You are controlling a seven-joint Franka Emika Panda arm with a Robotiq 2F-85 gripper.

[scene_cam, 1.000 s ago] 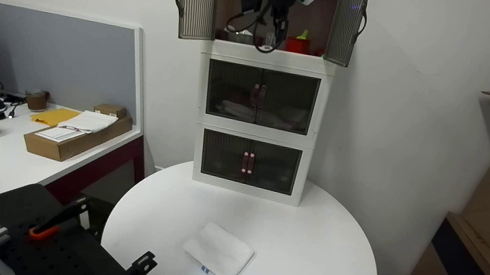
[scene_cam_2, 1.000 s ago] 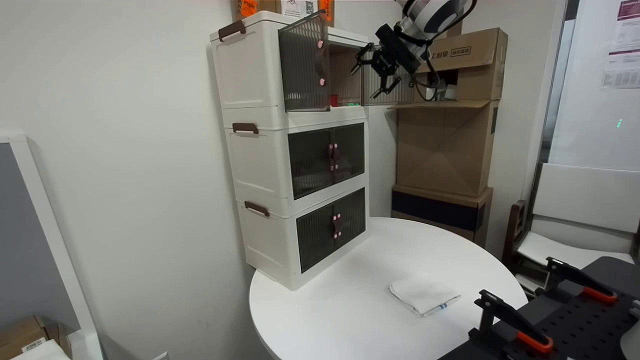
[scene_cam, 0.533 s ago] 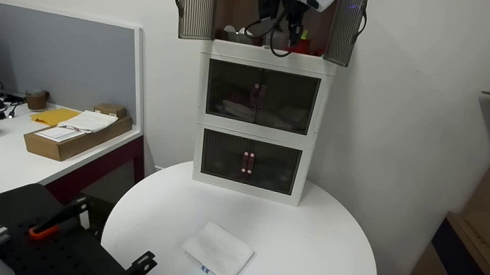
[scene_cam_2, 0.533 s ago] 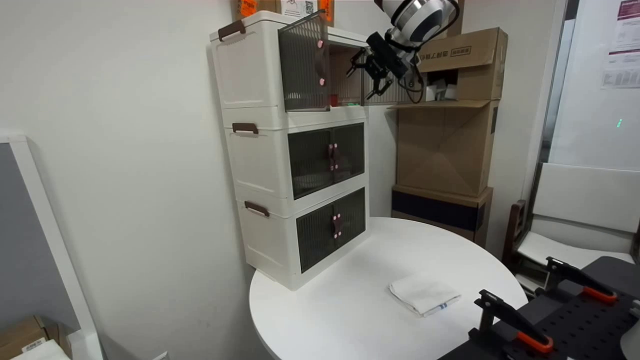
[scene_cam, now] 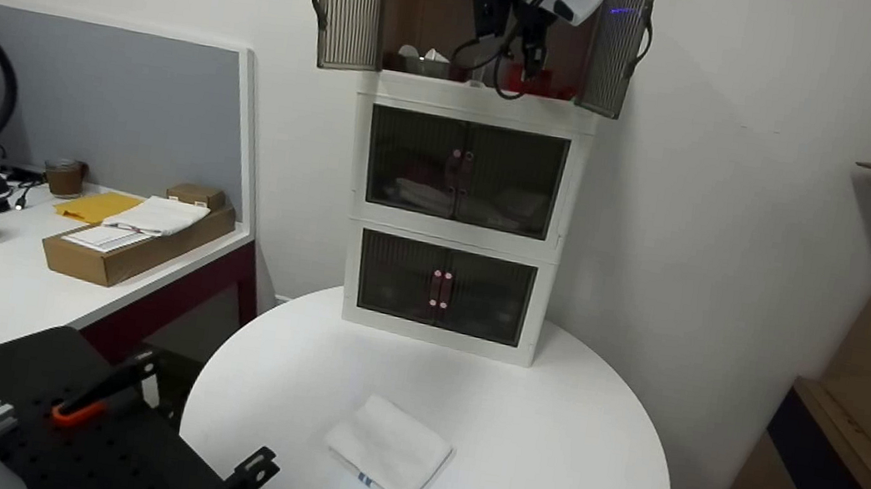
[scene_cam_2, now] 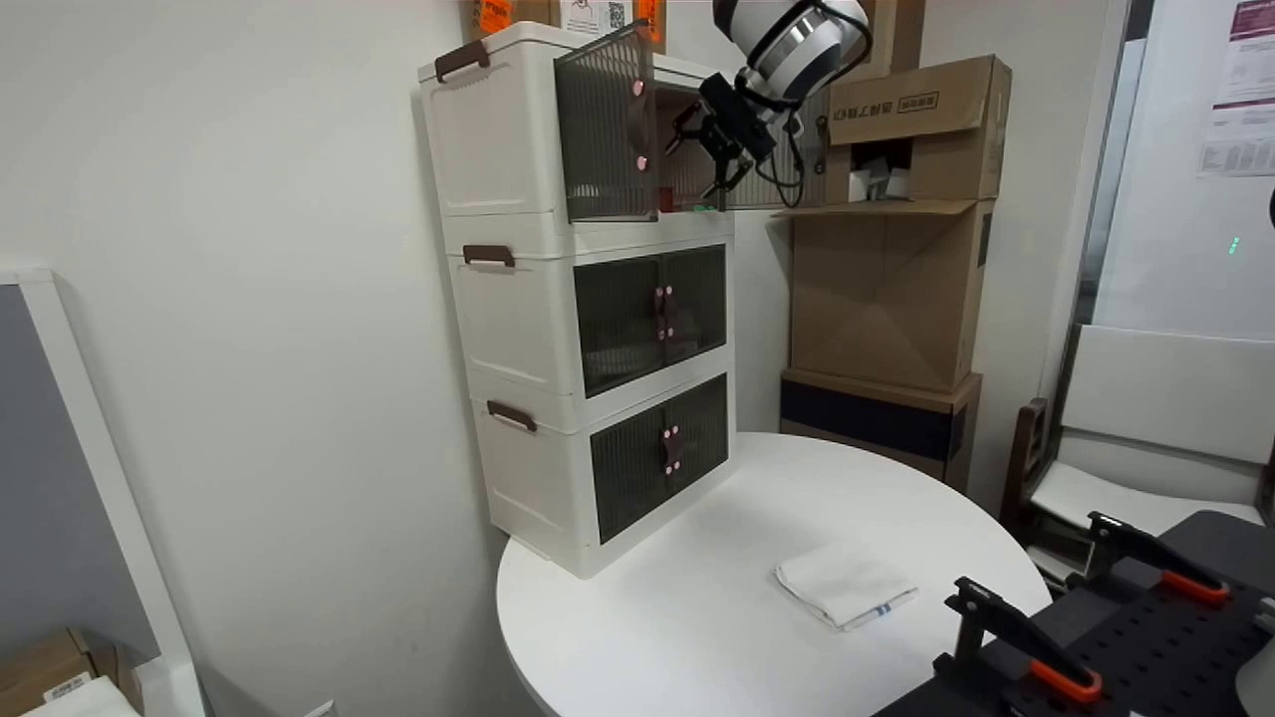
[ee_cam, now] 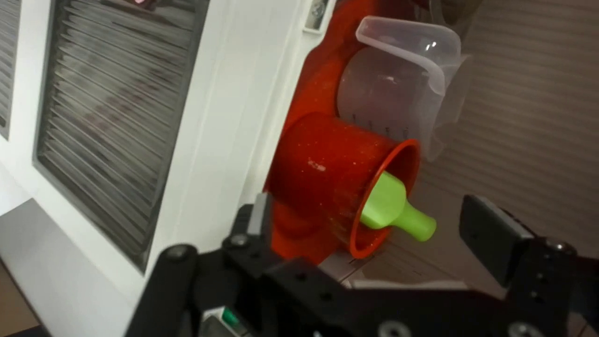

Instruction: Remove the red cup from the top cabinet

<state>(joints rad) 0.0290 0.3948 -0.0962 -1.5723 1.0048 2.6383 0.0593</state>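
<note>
The red cup (ee_cam: 327, 164) lies in the wrist view with its mouth toward the right, and a green piece (ee_cam: 390, 206) sticks out of it. It stands in the top cabinet (scene_cam_2: 498, 139), whose doors are open. In both exterior views the cup is small, at the right of the cabinet floor (scene_cam: 542, 86) and partly hidden by the gripper or the door (scene_cam_2: 665, 199). My gripper (ee_cam: 373, 224) is open and empty, with its fingers spread wide near the cup, one low by the cabinet's front edge. In an exterior view the gripper (scene_cam_2: 688, 171) is at the cabinet opening, above the cup.
A clear measuring cup (ee_cam: 388, 89) stands right beside the red cup. The open left door (scene_cam: 354, 2) and right door (scene_cam: 620, 42) flank the opening. A grey bowl (scene_cam: 425, 66) is farther left inside. A folded white towel (scene_cam: 389, 450) lies on the round table (scene_cam: 542, 460).
My gripper has moved toward the cabinet opening and to the right in an exterior view, closer to the red cup. It stays open. The cup and doors have not moved.
</note>
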